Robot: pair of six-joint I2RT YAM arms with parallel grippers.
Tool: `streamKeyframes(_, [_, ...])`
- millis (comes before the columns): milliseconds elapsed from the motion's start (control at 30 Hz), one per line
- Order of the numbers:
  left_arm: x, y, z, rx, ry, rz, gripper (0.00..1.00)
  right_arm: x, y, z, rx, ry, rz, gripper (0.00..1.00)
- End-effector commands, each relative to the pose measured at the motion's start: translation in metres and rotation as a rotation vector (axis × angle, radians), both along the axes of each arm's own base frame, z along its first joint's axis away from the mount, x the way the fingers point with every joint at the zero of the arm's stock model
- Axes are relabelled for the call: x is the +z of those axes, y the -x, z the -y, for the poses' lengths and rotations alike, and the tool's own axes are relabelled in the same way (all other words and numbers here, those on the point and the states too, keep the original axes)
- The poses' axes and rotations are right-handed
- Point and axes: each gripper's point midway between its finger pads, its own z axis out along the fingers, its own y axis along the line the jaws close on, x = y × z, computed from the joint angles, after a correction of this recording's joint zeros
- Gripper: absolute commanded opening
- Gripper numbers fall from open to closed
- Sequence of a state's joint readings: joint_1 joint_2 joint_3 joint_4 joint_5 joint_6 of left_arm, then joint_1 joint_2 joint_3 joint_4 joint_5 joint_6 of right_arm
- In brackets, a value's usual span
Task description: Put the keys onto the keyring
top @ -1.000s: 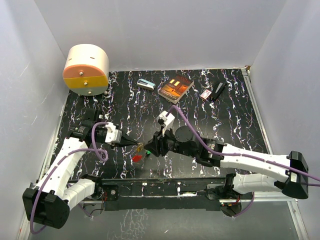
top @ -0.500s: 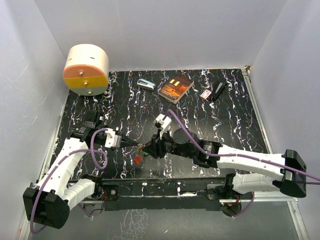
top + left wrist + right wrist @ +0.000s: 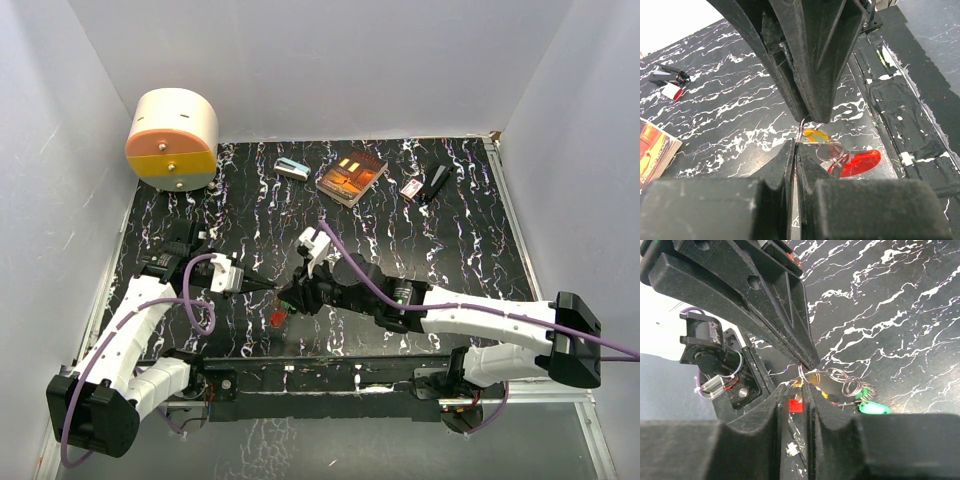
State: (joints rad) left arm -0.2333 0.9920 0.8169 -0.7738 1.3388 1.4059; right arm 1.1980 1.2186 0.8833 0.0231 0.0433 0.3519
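My left gripper (image 3: 278,291) and right gripper (image 3: 290,296) meet tip to tip in the air over the near middle of the table. In the left wrist view my left gripper (image 3: 797,145) is shut on the thin wire keyring (image 3: 802,131). Linked rings (image 3: 830,150) and a red key (image 3: 860,161) hang beside it. My right gripper (image 3: 797,387) is nearly shut, seemingly on that ring. A green key (image 3: 872,407) hangs from more rings (image 3: 845,382). The red key also shows in the top view (image 3: 277,318). No pink key is visible.
A beige and orange drum (image 3: 172,140) stands at the back left. A teal-and-white box (image 3: 291,168), a book (image 3: 351,176), a red-and-white box (image 3: 411,188) and a black stapler-like object (image 3: 438,182) lie along the back. The table's near edge is just below the grippers.
The right arm's wrist and forearm have swung left and stretched out. Both gripper tips stay together at the same spot. The green key beside the red one still partly shows from above.
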Motion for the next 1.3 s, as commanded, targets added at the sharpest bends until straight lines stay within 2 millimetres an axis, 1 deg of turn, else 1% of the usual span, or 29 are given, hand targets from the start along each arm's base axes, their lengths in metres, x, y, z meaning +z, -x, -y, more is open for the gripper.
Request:
streamKeyframes(0, [0.012, 0.007, 0.003, -0.032, 0.059, 0.002, 0.00, 0.041, -0.009, -0.013, -0.017, -0.100, 0.064, 0.16])
streamKeyframes(100, [0.015, 0.008, 0.004, -0.035, 0.064, 0.002, 0.00, 0.039, -0.009, -0.014, -0.020, -0.091, 0.062, 0.09])
streamKeyframes(133, [0.016, 0.008, 0.004, -0.035, 0.065, 0.004, 0.00, 0.038, -0.010, -0.013, -0.028, -0.086, 0.061, 0.08])
streamKeyframes(400, [0.023, 0.012, 0.004, -0.046, 0.085, -0.012, 0.00, 0.035, -0.015, -0.003, -0.075, -0.071, 0.064, 0.08])
streamKeyframes(633, [0.031, 0.016, 0.006, -0.061, 0.114, -0.047, 0.00, 0.029, -0.016, 0.000, -0.087, -0.066, 0.055, 0.08])
streamKeyframes(767, [0.031, 0.015, 0.006, -0.056, 0.112, -0.062, 0.00, 0.031, -0.015, 0.003, -0.087, -0.075, 0.058, 0.08])
streamKeyframes(1000, [0.020, 0.009, 0.005, -0.033, 0.081, -0.067, 0.00, 0.050, -0.015, 0.002, -0.088, -0.114, 0.071, 0.08])
streamKeyframes(1033, [0.020, 0.008, 0.005, -0.031, 0.078, -0.066, 0.02, 0.052, -0.016, 0.001, -0.088, -0.117, 0.072, 0.08])
streamKeyframes(1133, [0.019, 0.004, 0.006, -0.023, 0.070, -0.060, 0.15, 0.055, -0.016, -0.002, -0.087, -0.121, 0.073, 0.08])
streamKeyframes(1267, [0.017, -0.003, 0.005, -0.008, 0.053, -0.053, 0.27, 0.055, -0.017, -0.004, -0.086, -0.119, 0.073, 0.08])
